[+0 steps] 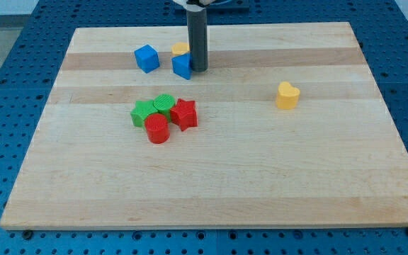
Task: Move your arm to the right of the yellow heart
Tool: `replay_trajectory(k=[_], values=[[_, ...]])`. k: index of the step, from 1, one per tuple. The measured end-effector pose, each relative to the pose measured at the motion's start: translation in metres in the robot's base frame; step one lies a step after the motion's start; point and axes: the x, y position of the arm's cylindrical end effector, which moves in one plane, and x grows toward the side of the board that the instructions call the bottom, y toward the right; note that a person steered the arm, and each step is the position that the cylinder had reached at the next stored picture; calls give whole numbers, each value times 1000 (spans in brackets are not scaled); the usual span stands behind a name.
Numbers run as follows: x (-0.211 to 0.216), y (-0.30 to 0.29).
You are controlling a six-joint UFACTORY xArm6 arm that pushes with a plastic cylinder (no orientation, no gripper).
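The yellow heart (287,95) lies alone on the wooden board at the view's right. My tip (198,69) is at the view's top centre, far to the left of the heart. It touches the right side of a blue block (182,66), with a yellow block (180,49) just behind that one. The rod rises straight out of the view's top.
A blue cube (146,58) lies left of my tip. A cluster sits left of centre: a green block (143,113), a green cylinder-like block (164,104), a red star-like block (184,114) and a red cylinder (157,129). The board's edge (211,227) meets a blue perforated table.
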Motion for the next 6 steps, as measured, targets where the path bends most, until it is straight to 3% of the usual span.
replay_trajectory(k=[1, 4, 6], values=[[0, 14], [18, 151], [59, 198]])
